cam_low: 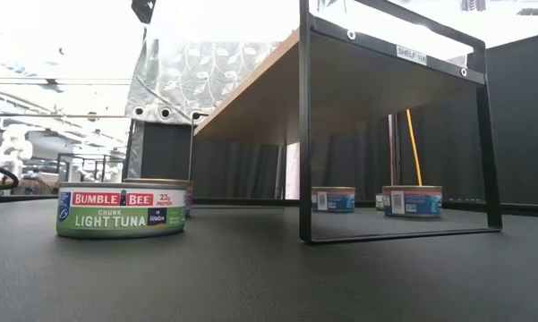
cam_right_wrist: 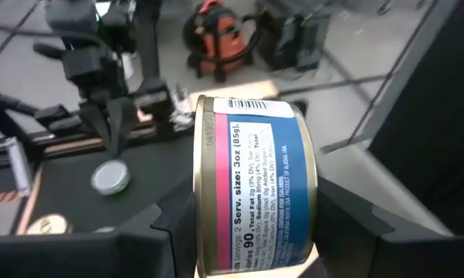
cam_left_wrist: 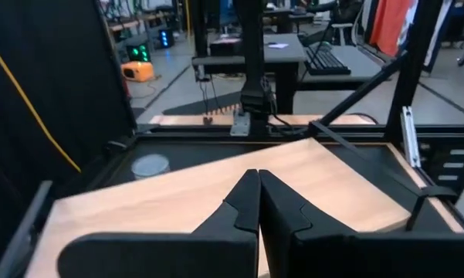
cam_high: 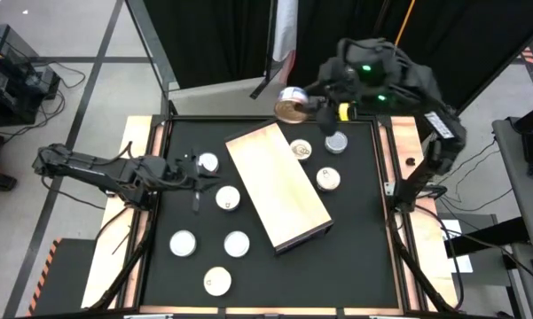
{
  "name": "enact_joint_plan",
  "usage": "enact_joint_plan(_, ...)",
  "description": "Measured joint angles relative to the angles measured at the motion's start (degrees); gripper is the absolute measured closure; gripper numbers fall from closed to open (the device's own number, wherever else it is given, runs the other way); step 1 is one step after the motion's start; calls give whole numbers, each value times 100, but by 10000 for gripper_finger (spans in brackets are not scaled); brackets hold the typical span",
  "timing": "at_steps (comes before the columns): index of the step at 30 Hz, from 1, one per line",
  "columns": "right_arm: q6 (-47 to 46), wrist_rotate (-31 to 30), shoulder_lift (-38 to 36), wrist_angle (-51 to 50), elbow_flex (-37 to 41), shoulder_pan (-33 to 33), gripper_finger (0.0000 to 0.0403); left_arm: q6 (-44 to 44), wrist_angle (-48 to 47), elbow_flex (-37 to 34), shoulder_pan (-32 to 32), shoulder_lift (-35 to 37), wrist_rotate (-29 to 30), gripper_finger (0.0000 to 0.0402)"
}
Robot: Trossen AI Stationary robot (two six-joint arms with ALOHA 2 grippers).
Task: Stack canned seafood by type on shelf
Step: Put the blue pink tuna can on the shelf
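the pale wooden shelf (cam_high: pixel 277 186) lies slantwise across the middle of the black table (cam_high: pixel 355 266), long axis running from far-left to near-right, its far end just inward of my right gripper (cam_high: pixel 303 99), which hangs at the table's far edge. that gripper clamps one blue-and-pink can (cam_right_wrist: pixel 256 185) on its side, lifted clear of the table, so the shelf's far end looks the nearest landing. my left gripper (cam_high: pixel 182 170) waits shut and empty by the shelf's left side, loose cans (cam_high: pixel 228 198) scattered either side.
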State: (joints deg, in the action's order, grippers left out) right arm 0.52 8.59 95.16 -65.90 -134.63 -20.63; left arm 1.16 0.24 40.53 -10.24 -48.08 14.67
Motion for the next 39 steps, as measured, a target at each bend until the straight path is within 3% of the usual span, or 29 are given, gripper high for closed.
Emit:
enact_joint_plan(7,-24,1088,749,-336,7,-487,213,600,243,0,2,203,138,400)
enact_joint_plan(12,-117,1829,1325,-43,9,-774,213,1021,242,0,16,285,699,400)
enact_joint_plan(21,49,3262,2273,-49,9,-683,213,1179,237,0,325,285,864,400)
enact_joint_plan(30,-220,3289,2923,-451,11,-982,211,1181,235,0,529,320,763,400)
enact_joint_plan(39,-98,3186,2967,-627,9,-1101,211,1163,232,0,538,477,360,400)
